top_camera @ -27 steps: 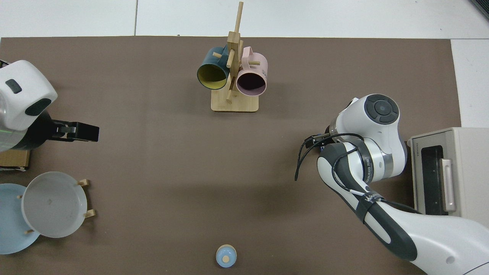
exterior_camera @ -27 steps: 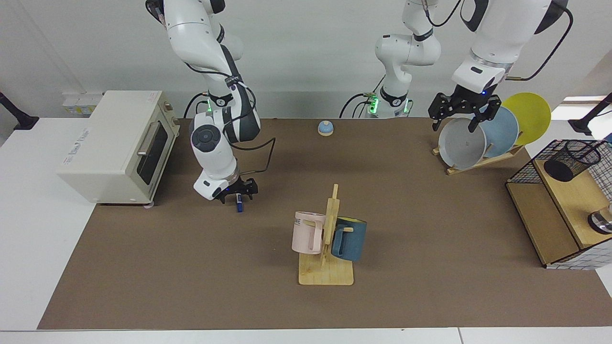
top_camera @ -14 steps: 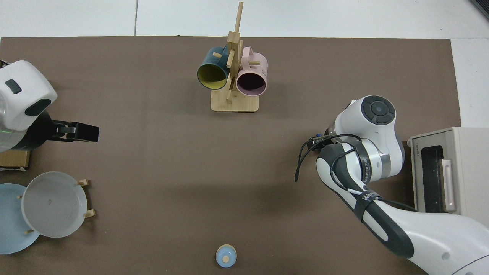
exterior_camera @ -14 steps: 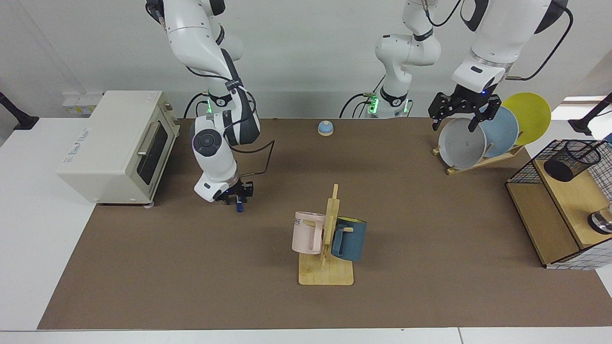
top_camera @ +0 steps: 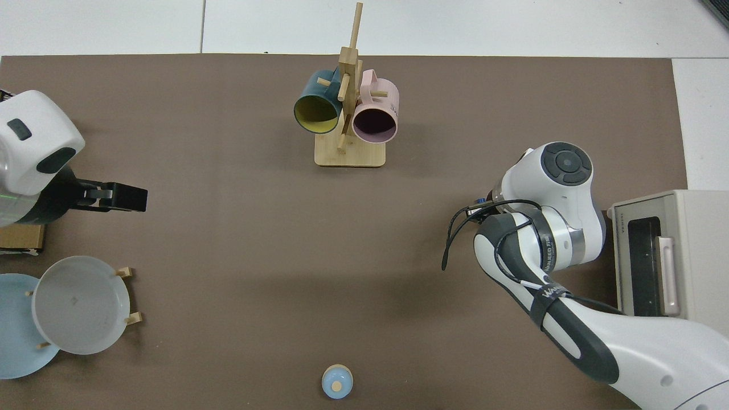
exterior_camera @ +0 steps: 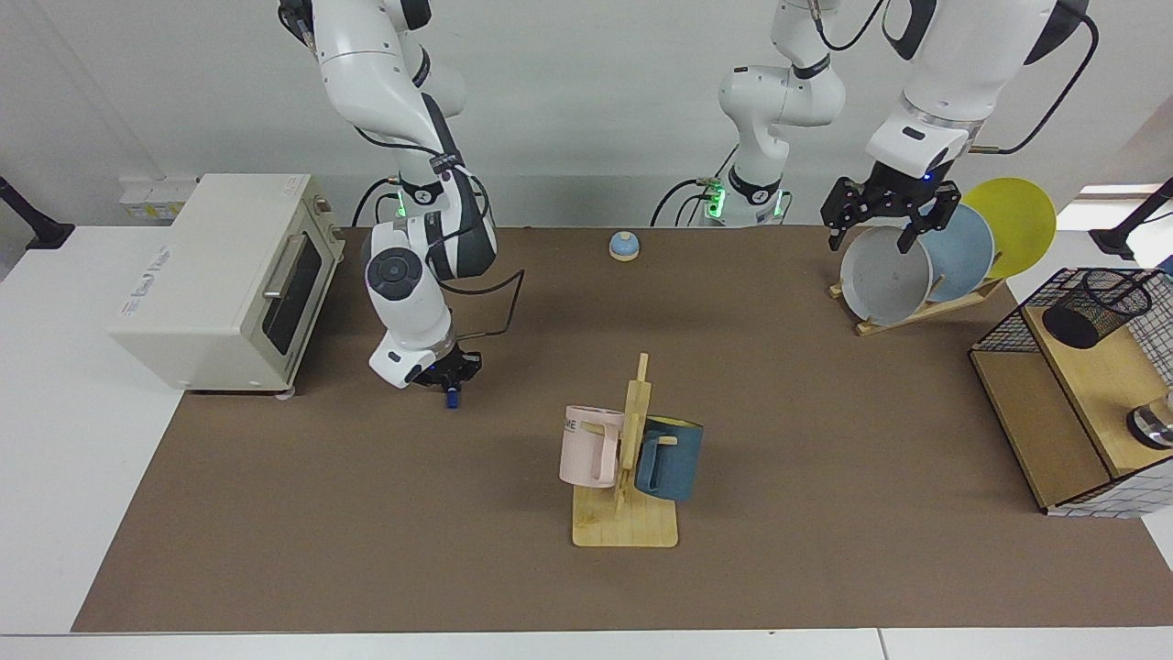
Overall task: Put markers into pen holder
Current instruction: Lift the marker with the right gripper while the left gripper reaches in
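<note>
The marker (exterior_camera: 452, 398) shows only as a short blue end poking down out of my right gripper (exterior_camera: 450, 378), which is shut on it low over the brown mat, in front of the toaster oven. In the top view the right wrist hides that gripper, and only a speck of the marker (top_camera: 482, 200) shows. The pen holder (exterior_camera: 1093, 308), a black mesh cup, sits tilted on the wooden shelf at the far right. My left gripper (exterior_camera: 878, 227) hangs open above the plate rack and waits, far from the marker.
A toaster oven (exterior_camera: 220, 280) stands beside the right arm. A wooden mug stand (exterior_camera: 626, 522) with a pink mug (exterior_camera: 589, 445) and a blue mug (exterior_camera: 670, 457) stands mid-table. Plates (exterior_camera: 884, 275) lean in a rack. A wire basket (exterior_camera: 1008, 321) surrounds the shelf. A small blue bell (exterior_camera: 624, 245) sits at the back.
My right gripper's fingers have drawn in from spread to shut around the marker, and the hand has shifted slightly toward the toaster oven. The left arm has not moved.
</note>
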### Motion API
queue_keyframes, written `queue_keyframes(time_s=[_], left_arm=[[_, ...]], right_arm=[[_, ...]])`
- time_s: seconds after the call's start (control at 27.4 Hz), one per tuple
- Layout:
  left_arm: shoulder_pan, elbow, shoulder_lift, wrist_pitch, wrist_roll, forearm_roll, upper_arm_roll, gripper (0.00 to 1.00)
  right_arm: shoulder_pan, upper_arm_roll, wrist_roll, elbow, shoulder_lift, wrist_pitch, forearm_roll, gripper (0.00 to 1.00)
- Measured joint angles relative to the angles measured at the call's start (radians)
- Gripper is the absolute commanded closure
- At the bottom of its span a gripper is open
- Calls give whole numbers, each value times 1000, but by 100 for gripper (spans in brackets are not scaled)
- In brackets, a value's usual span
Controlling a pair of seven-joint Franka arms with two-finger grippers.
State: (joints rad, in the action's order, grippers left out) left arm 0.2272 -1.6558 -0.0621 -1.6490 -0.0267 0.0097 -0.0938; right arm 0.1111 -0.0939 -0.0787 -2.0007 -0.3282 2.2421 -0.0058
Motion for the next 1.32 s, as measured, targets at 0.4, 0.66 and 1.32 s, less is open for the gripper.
queue_keyframes(time_s=[0.4,0.66,1.32], left_arm=[[0,0,0,0,1,0,0,0],[-1,0,0,0,-2,-2,-1,0],[2,4,-2,-5,-17,-42,34,0]], right_arm=[[0,0,0,73,12,-54,0,100],[1,-3,-85,180,60,-210,1,100],[54,-21,-372,218,158,-340,1,100]])
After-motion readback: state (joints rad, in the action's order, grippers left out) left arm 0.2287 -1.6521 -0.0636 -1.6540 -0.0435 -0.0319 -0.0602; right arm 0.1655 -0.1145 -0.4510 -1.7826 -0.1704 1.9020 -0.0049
